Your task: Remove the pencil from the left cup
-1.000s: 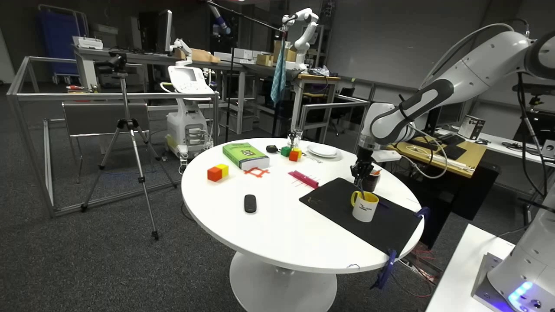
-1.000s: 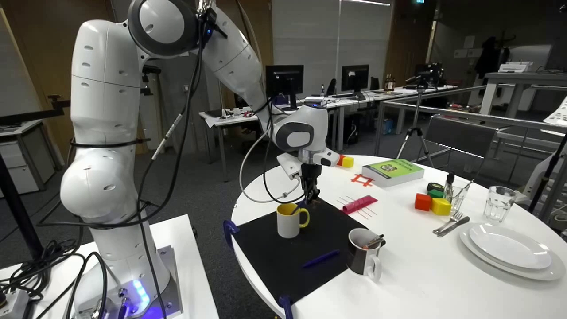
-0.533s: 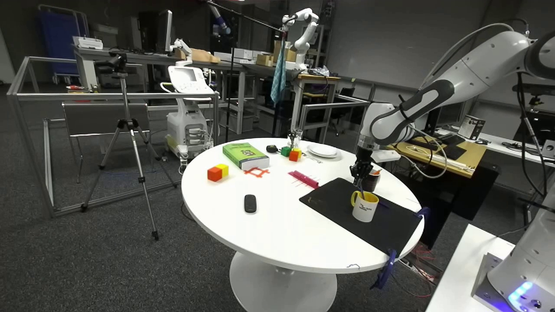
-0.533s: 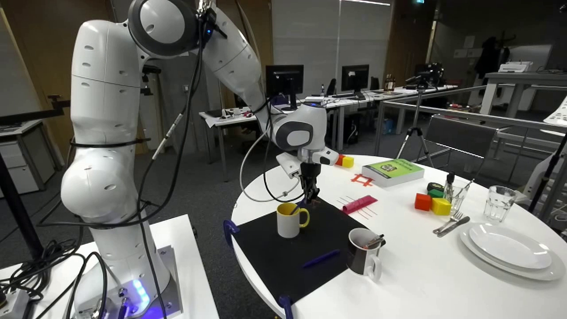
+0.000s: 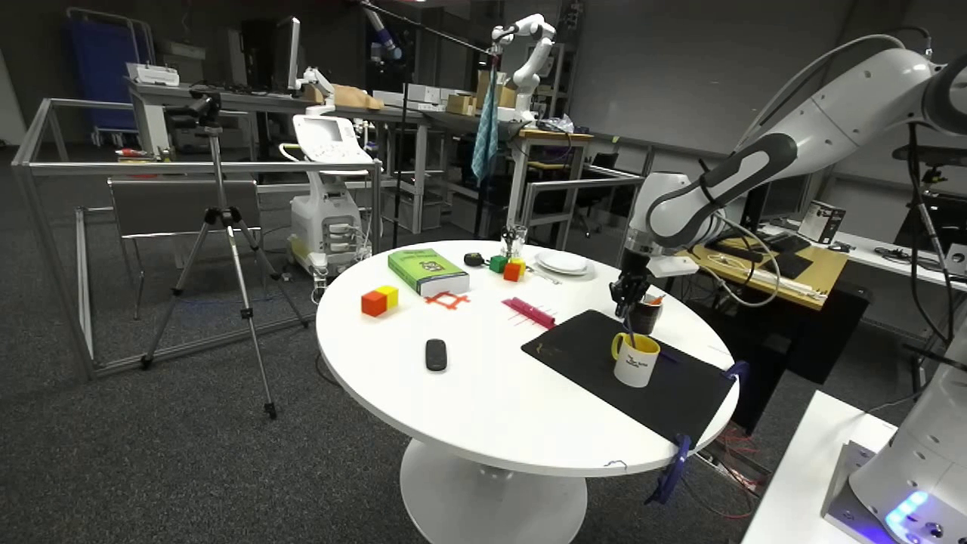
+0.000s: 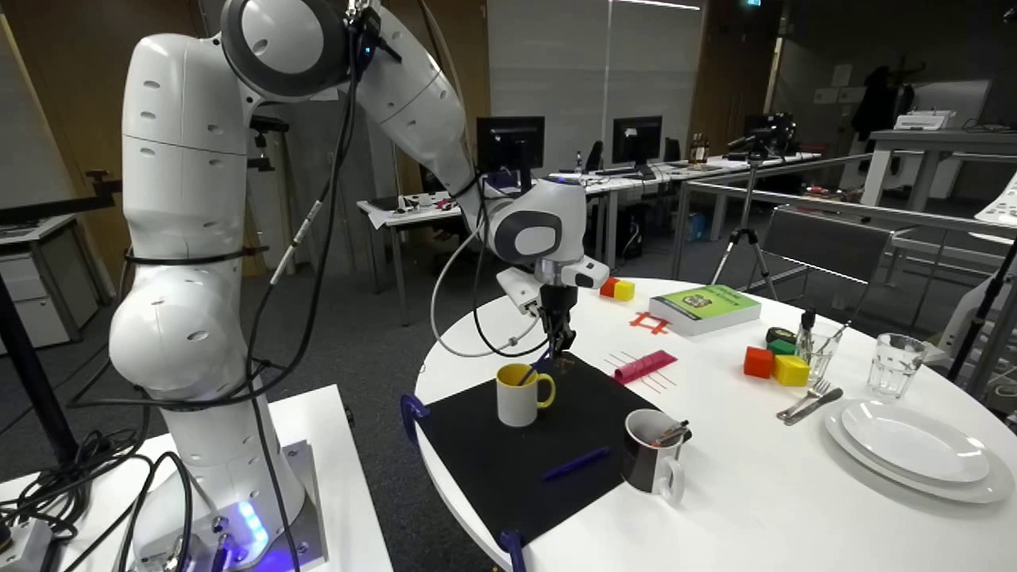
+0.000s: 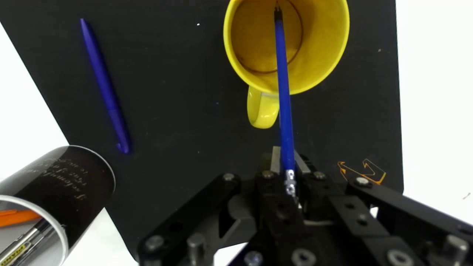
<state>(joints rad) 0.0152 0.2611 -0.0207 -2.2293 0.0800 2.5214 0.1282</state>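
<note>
Gripper (image 7: 290,164) and blue pencil (image 7: 283,85): against half a second ago, I have both a touch higher, and the pencil leans more steeply.
Pencil's place: dark lower end inside the white mug (image 6: 516,407), whose inside is yellow; whether it touches the bottom, I can't tell.
Pencil's long axis: slanting up out of the mug to the gripper; on my wrist view it runs nearly vertical, dark end at the top, silver end lower down.
Mug's rim (image 7: 227,26) and handle (image 7: 266,115): the shaft crosses over the rim just beside the handle; contact there I can't make out.
Purple pen (image 7: 105,85): lying on the black mat (image 7: 177,92), between the two mugs.
Dark mug (image 6: 639,461): upright at the mat's edge, pens (image 6: 671,433) in it, well apart from what I'm holding.
Pink strip (image 6: 645,366): on the white table (image 6: 755,492), just beside the mat.
Fingers (image 7: 275,159): clamped on the pencil near its silver end, one to each side, parted only by its thickness.
</note>
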